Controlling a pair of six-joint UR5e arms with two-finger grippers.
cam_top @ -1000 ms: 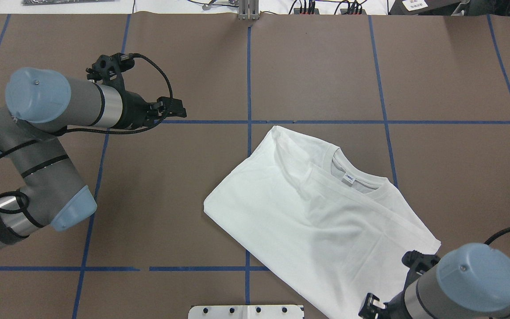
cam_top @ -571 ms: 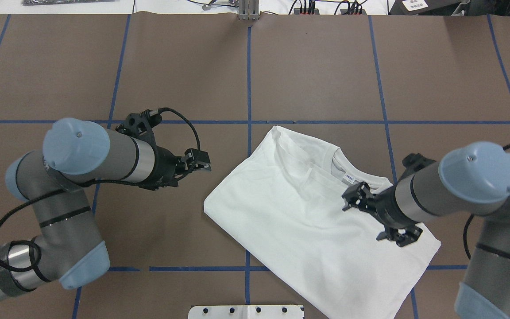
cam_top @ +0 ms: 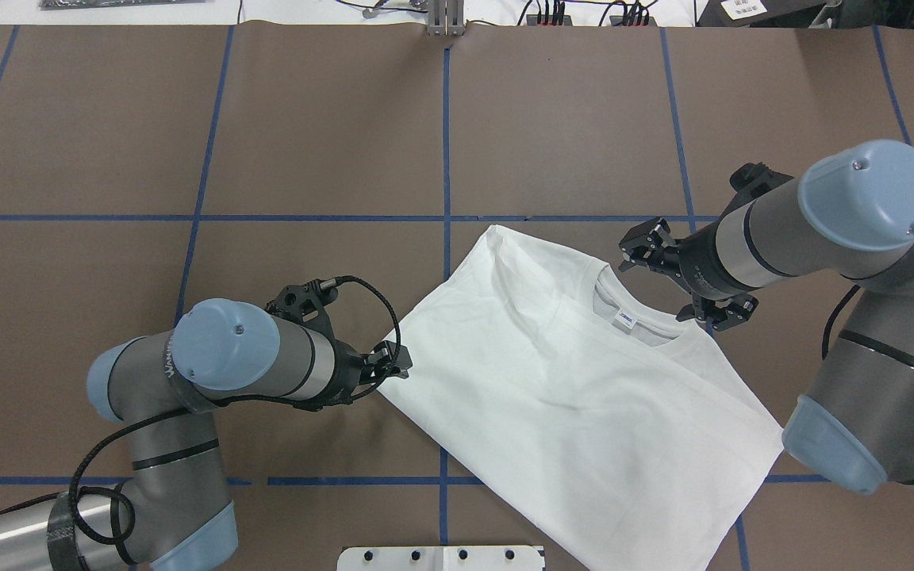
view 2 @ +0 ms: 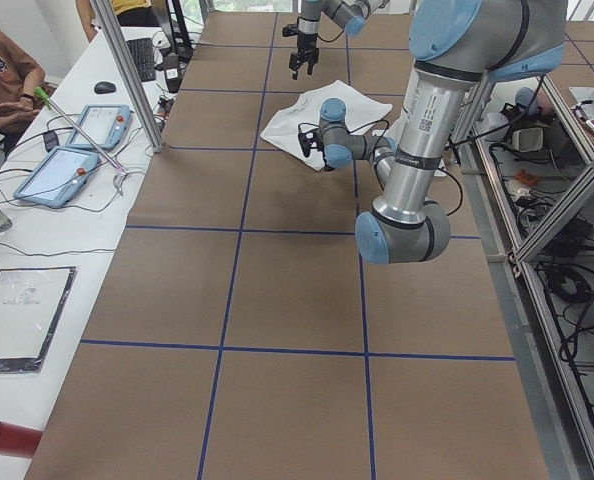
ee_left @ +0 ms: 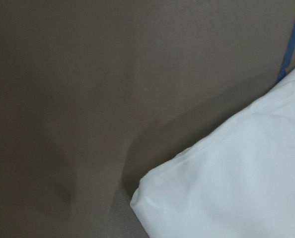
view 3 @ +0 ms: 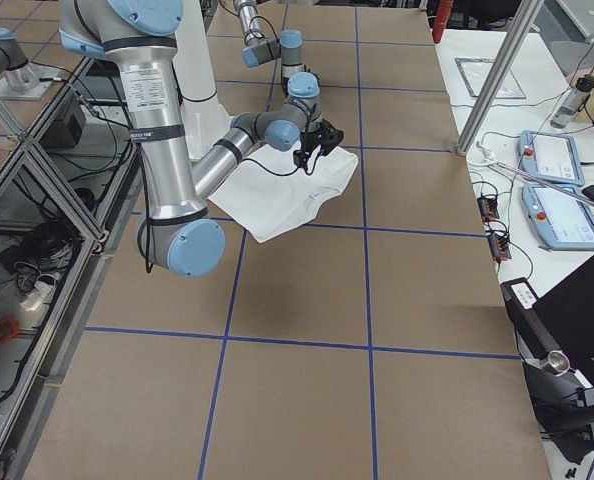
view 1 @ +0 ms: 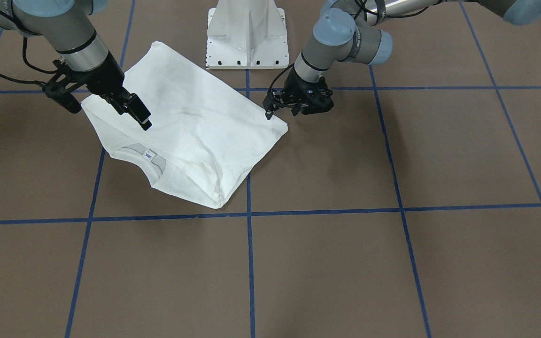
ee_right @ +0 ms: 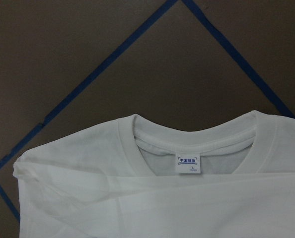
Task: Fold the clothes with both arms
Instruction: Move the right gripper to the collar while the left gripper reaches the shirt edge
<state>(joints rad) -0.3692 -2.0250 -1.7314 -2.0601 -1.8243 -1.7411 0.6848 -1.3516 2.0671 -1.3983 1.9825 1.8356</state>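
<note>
The clothes are one white shirt, folded and lying flat and askew on the brown table. Its collar and small blue-and-white neck label face up. My right gripper hovers open just beyond the collar, empty, with its fingers spread wide. The right wrist view looks straight down on the collar and label. My left gripper sits low at the shirt's left corner, fingers apart and not on the cloth. That corner fills the lower right of the left wrist view. From the front, the left gripper stands beside the corner.
The white pedestal base stands at the table's near edge by the shirt's hem. Blue tape lines grid the brown surface. A side table with tablets and a seated person lies beyond the far edge.
The left arm swung from the far left down to the shirt's left corner. The right arm came up from the near right, crossed over the shirt and now hovers at the collar. The shirt stayed put.
</note>
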